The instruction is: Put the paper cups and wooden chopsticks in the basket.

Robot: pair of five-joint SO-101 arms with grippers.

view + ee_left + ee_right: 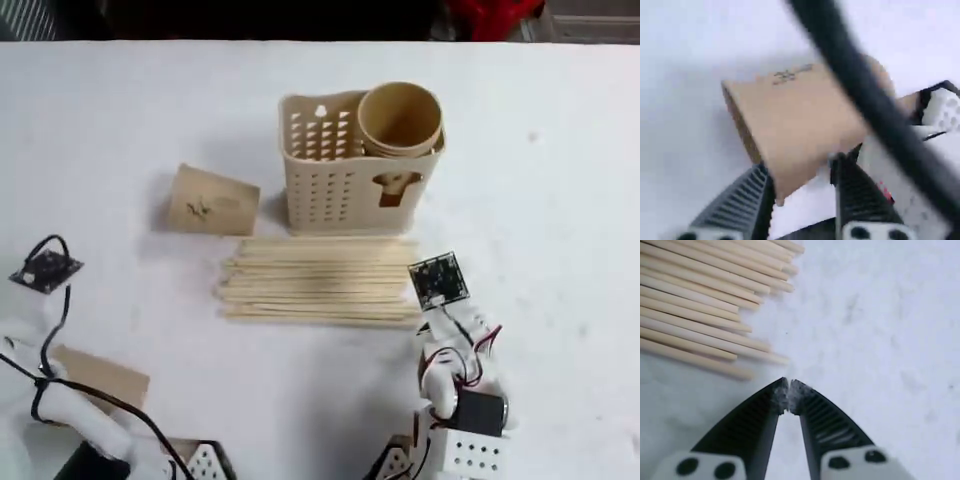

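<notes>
Left gripper (800, 175): set astride the wall at the wide, open end of a paper cup (795, 115). I cannot tell whether it has a real grip on it.
Cup by the left arm (100, 376): low on the table (560, 200), well apart from the basket, not yet delivered.
Cup on its side (205, 201): lies just left of the basket, untouched.
Chopsticks (320, 280): a loose flat bundle in front of the basket, all on the table.
Basket (330, 165): upright, with a cup (400, 118) standing in its right end, seemingly a nested stack.
Right gripper (789, 395): closed tip to tip, empty, resting just beside the near ends of the chopsticks (700, 310).
Done: only the cups in the basket.
Left: two cups and every chopstick, so well under halfway by my reckoning.
</notes>
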